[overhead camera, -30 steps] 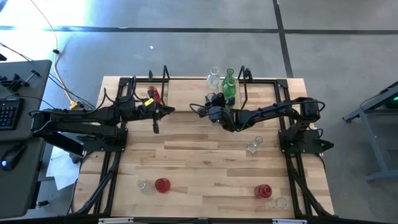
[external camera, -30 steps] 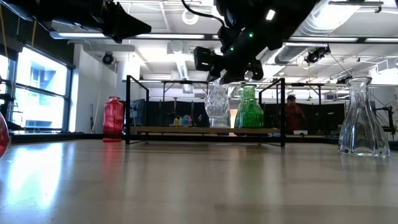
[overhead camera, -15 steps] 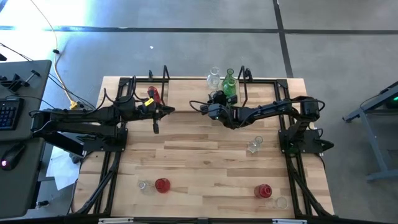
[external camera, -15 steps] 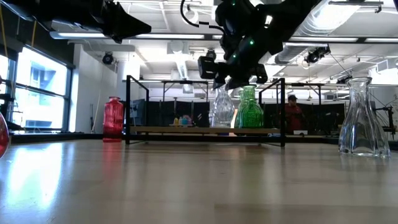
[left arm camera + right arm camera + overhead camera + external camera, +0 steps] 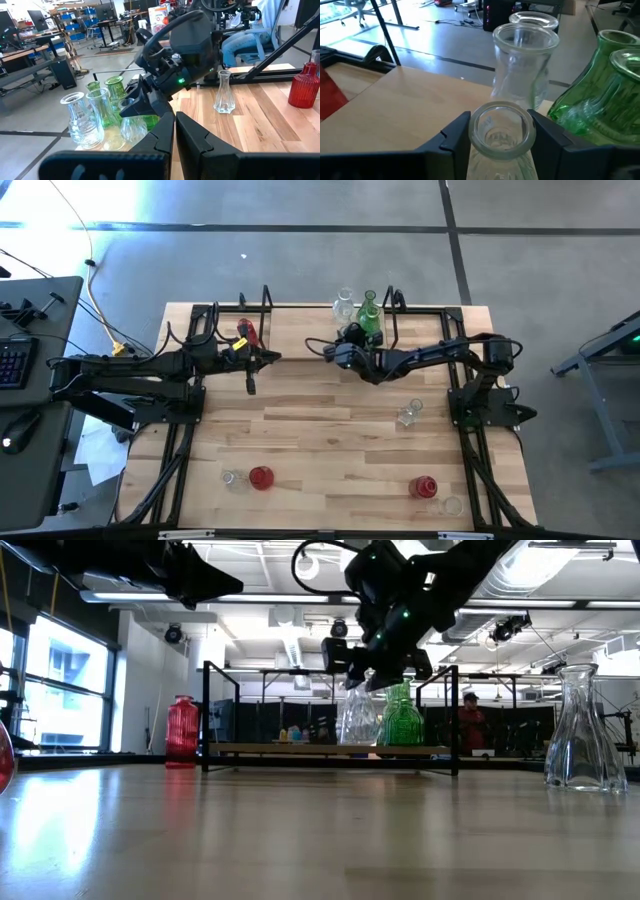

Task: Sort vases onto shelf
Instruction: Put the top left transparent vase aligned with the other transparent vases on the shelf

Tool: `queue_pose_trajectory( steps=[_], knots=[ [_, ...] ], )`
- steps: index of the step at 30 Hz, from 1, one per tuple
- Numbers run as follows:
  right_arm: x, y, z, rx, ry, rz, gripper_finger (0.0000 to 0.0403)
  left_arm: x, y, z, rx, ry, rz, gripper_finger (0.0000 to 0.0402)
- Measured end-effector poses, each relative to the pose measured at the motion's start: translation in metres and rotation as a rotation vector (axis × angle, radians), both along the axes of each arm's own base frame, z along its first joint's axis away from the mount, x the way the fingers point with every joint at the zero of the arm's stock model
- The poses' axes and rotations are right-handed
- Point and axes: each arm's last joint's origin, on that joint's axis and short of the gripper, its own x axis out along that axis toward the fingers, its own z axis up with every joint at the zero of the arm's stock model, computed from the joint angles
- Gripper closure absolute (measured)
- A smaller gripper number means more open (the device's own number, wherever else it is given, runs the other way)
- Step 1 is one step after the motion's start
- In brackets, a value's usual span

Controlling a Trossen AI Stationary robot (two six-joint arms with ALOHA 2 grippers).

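Vases stand scattered over the wooden desk and along the shelf at its far edge. At the shelf's left end stands a red vase, and right beside it the left hand hangs over the desk, its fingers pressed together and holding nothing. Near the front left edge of the desk a small clear vase sits just beside a round red one. Toward the shelf's right end, the right hand pinches the neck of a clear vase, one finger on either side of its rim; in the low view this vase looks tilted and just beside the green vase. Behind it on the shelf are two more clear vases and the green ones. Farther right, a lone clear vase stands mid-desk, and near the front right corner a ribbed red vase sits next to one more clear vase.
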Motion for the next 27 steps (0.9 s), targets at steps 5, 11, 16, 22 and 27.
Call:
queue_pose_trajectory(
  steps=[5, 11, 16, 22, 27],
  knots=[
    [0.0006, 0.0008, -0.0003, 0.013, -0.002, 0.019, 0.0251, 0.0000, 0.0000, 0.0000, 0.000, 0.000, 0.000, 0.0392],
    [0.0006, 0.0008, -0.0003, 0.014, -0.002, 0.021, 0.0237, 0.0000, 0.0000, 0.0000, 0.000, 0.000, 0.000, 0.0392],
    [0.0006, 0.0007, -0.0003, 0.011, 0.003, 0.022, 0.0220, 0.0000, 0.0000, 0.0000, -0.010, -0.002, 0.001, 0.0392],
    [0.0004, 0.0006, -0.0001, 0.005, 0.006, 0.016, 0.0195, 0.0000, 0.0000, 0.0000, -0.010, -0.002, 0.001, 0.0392],
    [0.0000, 0.0003, 0.0001, -0.007, 0.010, 0.001, 0.0183, 0.0000, 0.0000, 0.0000, -0.010, -0.003, 0.001, 0.0392]
  ],
)
